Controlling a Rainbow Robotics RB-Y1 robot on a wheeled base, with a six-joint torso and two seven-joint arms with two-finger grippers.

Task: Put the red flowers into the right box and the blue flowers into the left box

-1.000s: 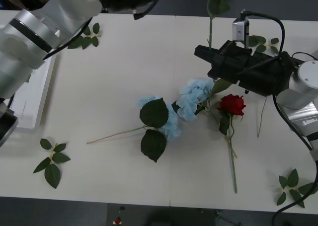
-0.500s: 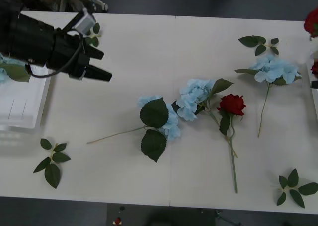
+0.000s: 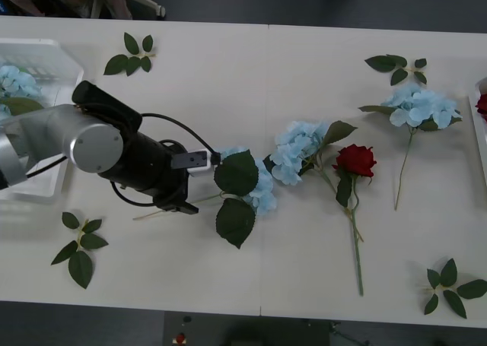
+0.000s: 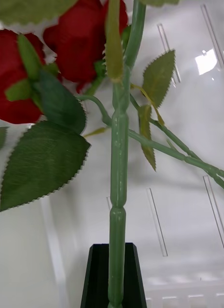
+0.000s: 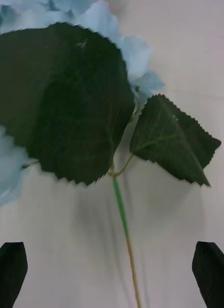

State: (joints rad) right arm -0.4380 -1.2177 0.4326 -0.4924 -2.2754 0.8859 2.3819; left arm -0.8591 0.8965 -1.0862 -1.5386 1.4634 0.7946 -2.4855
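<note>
Serrated leaves (image 5: 68,101), ridged stem (image 4: 117,192).

White surface (image 3: 228,72) carries four loose green leaf sprigs: far left (image 3: 131,55), far right (image 3: 396,64), near left (image 3: 79,246), near right (image 3: 450,287).

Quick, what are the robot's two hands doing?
Left gripper: open over the pale-blue hydrangea's thin green stem.
Right gripper: shut on a deep-red rose's green stem.
</note>
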